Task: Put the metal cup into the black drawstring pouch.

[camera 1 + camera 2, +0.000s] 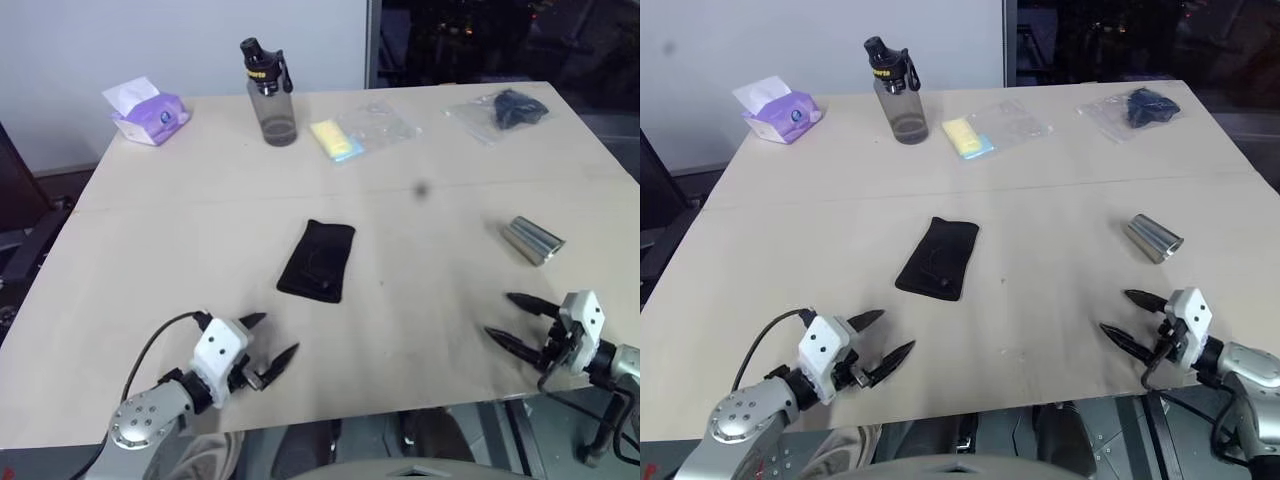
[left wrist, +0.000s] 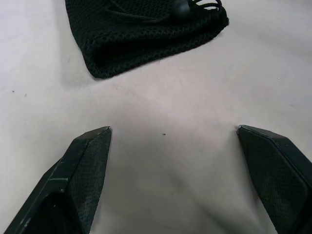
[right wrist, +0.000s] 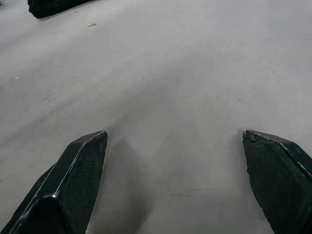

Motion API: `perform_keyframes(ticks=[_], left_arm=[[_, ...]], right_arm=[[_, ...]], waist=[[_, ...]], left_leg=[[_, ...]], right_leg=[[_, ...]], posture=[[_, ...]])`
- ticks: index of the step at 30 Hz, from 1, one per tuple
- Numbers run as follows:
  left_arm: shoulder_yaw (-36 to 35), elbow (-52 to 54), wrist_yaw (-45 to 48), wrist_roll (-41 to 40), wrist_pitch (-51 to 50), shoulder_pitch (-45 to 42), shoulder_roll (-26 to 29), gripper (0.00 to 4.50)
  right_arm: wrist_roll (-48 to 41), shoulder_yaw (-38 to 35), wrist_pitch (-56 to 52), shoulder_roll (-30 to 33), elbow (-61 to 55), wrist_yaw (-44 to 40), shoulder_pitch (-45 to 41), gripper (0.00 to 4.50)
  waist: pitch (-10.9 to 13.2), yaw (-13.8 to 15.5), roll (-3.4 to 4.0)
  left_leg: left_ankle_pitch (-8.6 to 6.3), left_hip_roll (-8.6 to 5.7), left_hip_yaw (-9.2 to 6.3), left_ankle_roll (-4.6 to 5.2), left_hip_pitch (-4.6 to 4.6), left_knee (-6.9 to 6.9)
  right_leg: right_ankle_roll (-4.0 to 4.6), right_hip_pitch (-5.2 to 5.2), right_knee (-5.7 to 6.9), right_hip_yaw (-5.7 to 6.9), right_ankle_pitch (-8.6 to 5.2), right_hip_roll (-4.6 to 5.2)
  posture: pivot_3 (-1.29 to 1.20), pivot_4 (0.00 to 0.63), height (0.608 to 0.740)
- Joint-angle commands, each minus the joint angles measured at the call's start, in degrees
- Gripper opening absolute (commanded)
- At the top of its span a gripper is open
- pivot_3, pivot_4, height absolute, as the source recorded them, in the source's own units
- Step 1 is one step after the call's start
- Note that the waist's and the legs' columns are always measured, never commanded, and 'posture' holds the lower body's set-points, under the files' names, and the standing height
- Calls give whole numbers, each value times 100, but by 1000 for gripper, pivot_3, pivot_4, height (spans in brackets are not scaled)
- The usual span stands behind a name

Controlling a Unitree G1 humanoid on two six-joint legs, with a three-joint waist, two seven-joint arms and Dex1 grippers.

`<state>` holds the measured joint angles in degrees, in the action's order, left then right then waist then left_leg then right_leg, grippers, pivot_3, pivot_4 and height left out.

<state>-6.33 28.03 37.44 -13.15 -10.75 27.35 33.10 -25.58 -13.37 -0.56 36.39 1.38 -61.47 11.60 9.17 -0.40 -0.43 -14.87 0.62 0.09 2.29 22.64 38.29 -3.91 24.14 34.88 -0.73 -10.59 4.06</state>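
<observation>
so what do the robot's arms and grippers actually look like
Each arm ends in a white boxy block carrying two black, pointed, tapering fingers with a fine mesh texture. The left gripper sits on a rounded silver-grey metal wrist, with a thin black cable looping behind it. The right gripper has black fittings and a dark cable behind.

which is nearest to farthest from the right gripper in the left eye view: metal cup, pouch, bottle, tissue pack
From the right gripper:
1. Metal cup, just beyond it on the right side.
2. Pouch, mid-table.
3. Bottle, far edge, left of centre.
4. Tissue pack, far left corner.
</observation>
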Motion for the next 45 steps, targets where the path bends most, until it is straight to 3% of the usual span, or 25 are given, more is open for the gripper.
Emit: perform_keyframes(ticks=[1,9,17,24,30,43,44,45], left_arm=[[-73,-50,117,161,132,14,205,4274],[-429,-383,215,-114,258,-776,301,4274],[18,-1526,812,289,854,-1809,670,4274],[273,-2277,1065,10,710,-2847,354,4274],[245,-2265,1418,-502,118,-3132,306,4274],[572,-2637,1421,-12,338,-3502,290,4274],[572,-2645,1394,-36,308,-3521,237,3753],[579,-2651,1375,-43,291,-3538,197,3584]], right_arm=[[-132,-98,75,-97,-398,48,208,4500],[-340,132,56,-311,-1537,-22,867,4500],[-256,481,101,-383,-2447,109,1226,4500],[-217,629,131,-464,-2641,356,1399,4500],[-224,595,202,-485,-2627,457,1547,4500],[-165,763,235,-620,-2707,658,1566,4500],[-153,788,234,-615,-2727,666,1586,4500],[-143,816,239,-608,-2748,664,1612,4500]], waist=[[0,2,0],[4,26,-5],[6,87,-9],[4,130,-16],[4,113,-18],[3,121,-18],[3,121,-19],[3,121,-20]], left_leg=[[0,1,-2,0,0,0],[0,3,-7,0,2,0],[0,0,5,-1,3,0],[0,-1,-1,-1,5,2],[0,-2,3,-1,5,2],[0,-3,0,-1,4,4],[0,-3,1,-1,4,4],[0,-3,1,-1,4,4]], right_leg=[[0,0,0,1,0,-1],[0,1,1,5,0,0],[0,1,-1,-1,0,1],[0,0,1,7,1,1],[0,1,0,2,1,-1],[0,-1,3,4,1,-2],[0,-1,3,3,1,-1],[0,-1,2,3,1,-1]], posture=[[0,150,740],[0,150,740],[0,150,740],[0,150,740],[0,150,740],[0,150,740],[0,150,740],[0,150,740]])
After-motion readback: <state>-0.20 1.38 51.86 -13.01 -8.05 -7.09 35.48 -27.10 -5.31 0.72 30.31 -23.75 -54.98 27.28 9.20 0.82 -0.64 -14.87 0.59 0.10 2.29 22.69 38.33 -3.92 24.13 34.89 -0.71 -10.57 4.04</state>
